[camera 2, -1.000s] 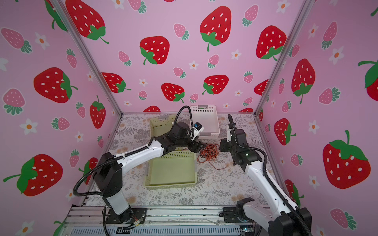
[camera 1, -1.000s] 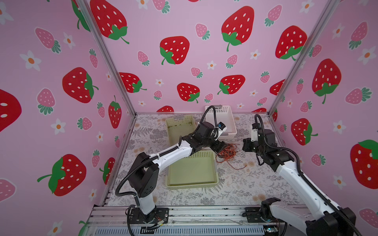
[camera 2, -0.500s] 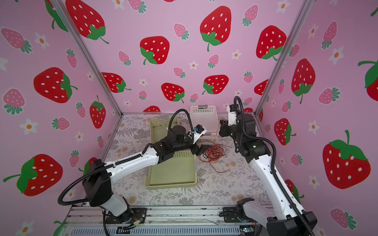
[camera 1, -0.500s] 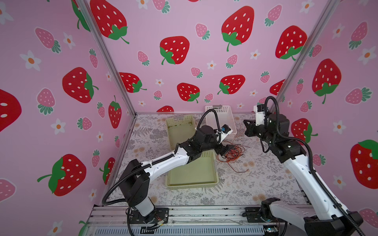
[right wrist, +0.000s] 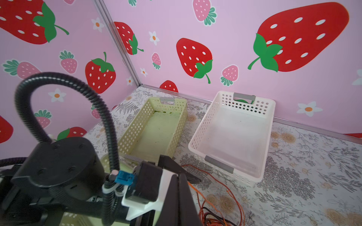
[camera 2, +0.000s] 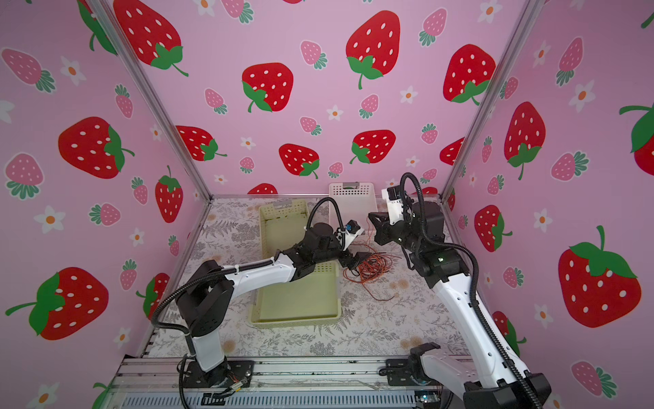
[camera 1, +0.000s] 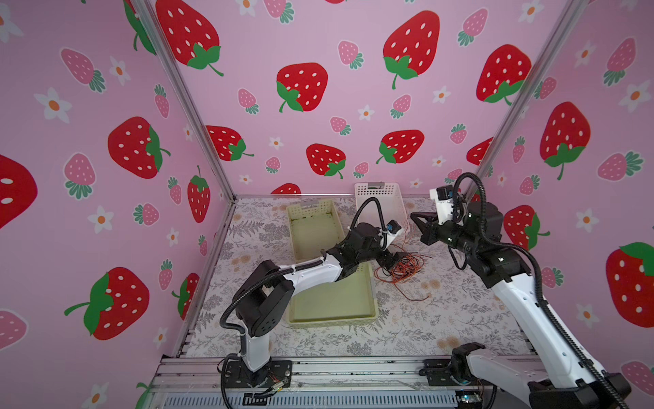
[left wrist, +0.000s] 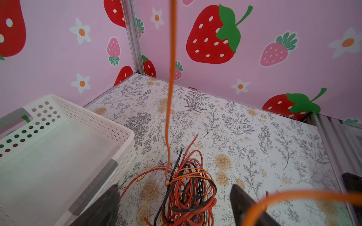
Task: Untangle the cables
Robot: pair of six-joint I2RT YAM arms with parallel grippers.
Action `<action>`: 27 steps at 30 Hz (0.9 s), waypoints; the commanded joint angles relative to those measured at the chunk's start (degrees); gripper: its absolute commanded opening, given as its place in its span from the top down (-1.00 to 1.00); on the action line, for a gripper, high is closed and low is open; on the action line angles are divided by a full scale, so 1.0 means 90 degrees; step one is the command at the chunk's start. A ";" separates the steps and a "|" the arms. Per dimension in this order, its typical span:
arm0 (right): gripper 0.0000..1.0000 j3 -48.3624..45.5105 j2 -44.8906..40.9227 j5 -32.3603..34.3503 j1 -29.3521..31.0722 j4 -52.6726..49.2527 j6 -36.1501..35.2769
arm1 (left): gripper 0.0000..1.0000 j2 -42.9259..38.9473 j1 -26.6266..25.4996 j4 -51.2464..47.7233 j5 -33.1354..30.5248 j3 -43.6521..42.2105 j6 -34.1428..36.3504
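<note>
**A:** Where are the cables?

**B:** The cables point(camera 1: 401, 267) are heaped in one orange, red and black tangle on the table point(camera 1: 442, 318). The heap lies just beside the far right corner of the yellow tray point(camera 1: 332, 318) and in front of the white basket point(camera 1: 380, 191). One loose end trails off it toward the front of the table.

**A:** And your left fingers?

**B:** My left fingers point(left wrist: 103, 209) are well above the heap and spread wide. They grip nothing, and the tangle lies below them. A blurred orange loop hangs close to my left wrist camera, and I cannot tell where it leads.

**A:** The right?

**B:** My right fingers point(camera 1: 421, 221) are pressed together, up in the air to the right of the heap and near the basket's front right corner. An orange strand point(left wrist: 170, 97) rises straight out of the tangle and out of my left wrist view. In a top view a thin orange line runs up to the tips of my right fingers, so they have it pinched.
</note>
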 commanded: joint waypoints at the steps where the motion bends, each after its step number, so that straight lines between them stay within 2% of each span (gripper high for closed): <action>1: 1.00 -0.0177 -0.0143 -0.0385 0.0047 0.0323 -0.0097 | -0.75 0.0125 0.0025 0.0610 0.0329 0.0540 -0.0305; 5: 1.00 -0.0480 -0.0160 -0.0539 0.0058 0.0586 0.0055 | -0.67 0.0394 0.0030 0.0718 0.0447 0.0781 -0.0459; 8: 1.00 -0.0685 -0.0227 -0.0654 0.0058 0.0839 0.0200 | -0.44 0.0566 0.0033 0.0746 0.0397 0.0939 -0.0493; 12: 1.00 -0.0826 -0.0340 -0.0398 0.0058 0.0873 0.0202 | 0.12 0.0607 0.0042 0.0750 0.0484 0.0976 -0.0523; 16: 1.00 -0.0962 -0.0484 -0.0051 0.0047 0.0887 0.0124 | 0.82 0.0620 0.0068 0.0634 0.0641 0.1042 -0.0513; 17: 0.87 -0.0994 -0.0511 0.0021 0.0038 0.0884 0.0078 | 0.97 0.0595 0.0080 0.0622 0.0686 0.1052 -0.0530; 19: 0.14 -0.1094 -0.0586 0.0259 0.0002 0.0855 0.0013 | 1.00 0.0547 0.0089 0.0613 0.0747 0.1053 -0.0537; 20: -0.14 -0.1212 -0.0658 0.0470 -0.0049 0.0853 -0.0009 | 1.00 0.0498 0.0100 0.0593 0.0769 0.1048 -0.0542; 22: -0.48 -0.1526 -0.0916 0.1020 -0.0235 0.0871 0.0099 | 1.00 0.0427 0.0113 0.0573 0.0786 0.1024 -0.0557; 25: -0.72 -0.2163 -0.1487 0.1298 -0.0782 0.1066 0.0434 | 1.00 0.0337 0.0180 0.0544 0.0863 0.1015 -0.0644; 27: -0.73 -0.2594 -0.1787 0.1161 -0.1168 0.1202 0.0622 | 1.00 0.0271 0.0211 0.0590 0.0931 0.1014 -0.0727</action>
